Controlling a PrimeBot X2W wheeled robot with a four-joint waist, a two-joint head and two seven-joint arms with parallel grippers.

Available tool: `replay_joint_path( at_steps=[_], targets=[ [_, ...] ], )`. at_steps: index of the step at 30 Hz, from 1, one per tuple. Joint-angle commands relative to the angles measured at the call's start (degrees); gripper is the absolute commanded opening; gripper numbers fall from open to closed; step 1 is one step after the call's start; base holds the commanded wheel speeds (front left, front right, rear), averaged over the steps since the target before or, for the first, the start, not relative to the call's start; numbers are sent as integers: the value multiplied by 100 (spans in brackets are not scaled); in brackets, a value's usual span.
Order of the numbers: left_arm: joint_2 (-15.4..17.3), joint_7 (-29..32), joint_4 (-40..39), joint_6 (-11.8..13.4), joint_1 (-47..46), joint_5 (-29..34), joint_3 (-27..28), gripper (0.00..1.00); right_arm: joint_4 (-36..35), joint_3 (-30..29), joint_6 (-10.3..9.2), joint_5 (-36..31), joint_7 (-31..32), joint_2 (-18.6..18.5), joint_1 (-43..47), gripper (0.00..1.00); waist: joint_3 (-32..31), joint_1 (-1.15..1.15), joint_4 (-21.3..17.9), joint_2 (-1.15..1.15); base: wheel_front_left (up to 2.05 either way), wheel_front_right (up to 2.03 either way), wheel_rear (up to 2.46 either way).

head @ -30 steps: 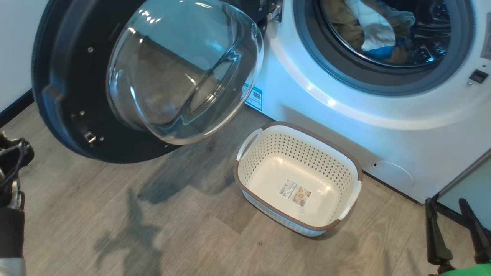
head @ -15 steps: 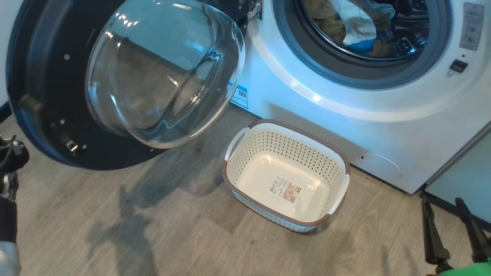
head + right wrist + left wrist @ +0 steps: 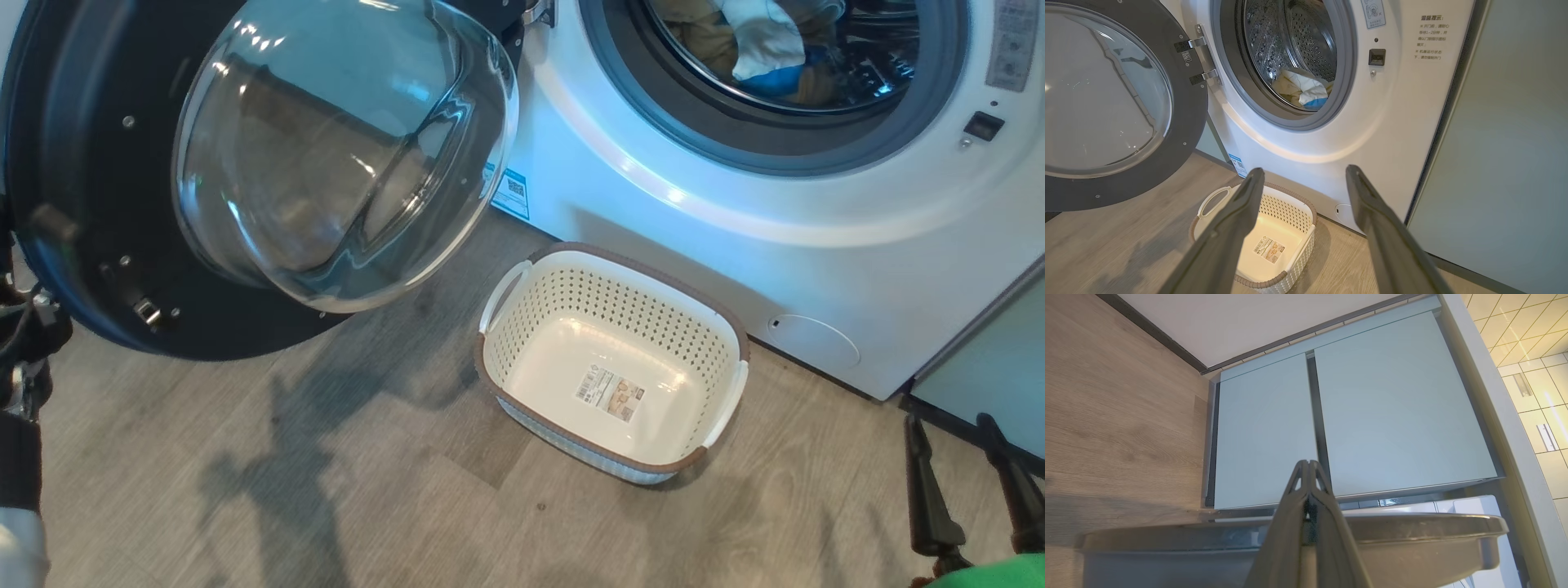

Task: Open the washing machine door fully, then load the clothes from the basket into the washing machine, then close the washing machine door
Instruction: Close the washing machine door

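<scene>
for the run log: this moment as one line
washing machine door open | clothes in drum | basket empty on floor | left fingers shut by door rim | right fingers open, empty | pending: close door

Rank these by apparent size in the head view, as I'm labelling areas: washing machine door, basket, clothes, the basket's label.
1. washing machine door, nearest the camera, which flatters it
2. basket
3. clothes, partly cut off by the picture's top edge
4. label on the basket's base
</scene>
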Motion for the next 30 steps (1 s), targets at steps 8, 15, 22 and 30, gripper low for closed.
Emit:
replay_joint_path(
  at_steps=[8,15,22,30],
  targets=[
    [201,264,-463,-39,-3,-132,81,0,-222,120,-16,47,14,-169,-295,100,18,0,54,0,0,0,0],
    [89,549,-923,-39,286,-225,15,0,-224,115,-16,49,15,-169,-305,100,19,0,95,0,0,0,0],
    [-32,923,-1430,-39,617,-314,-93,0,-203,132,-16,68,19,-163,-324,100,-3,0,134,0,0,0,0],
    [-238,1361,-2078,-39,952,-501,-147,0,-175,134,-16,100,12,-148,-333,100,-26,0,155,0,0,0,0]
  ],
)
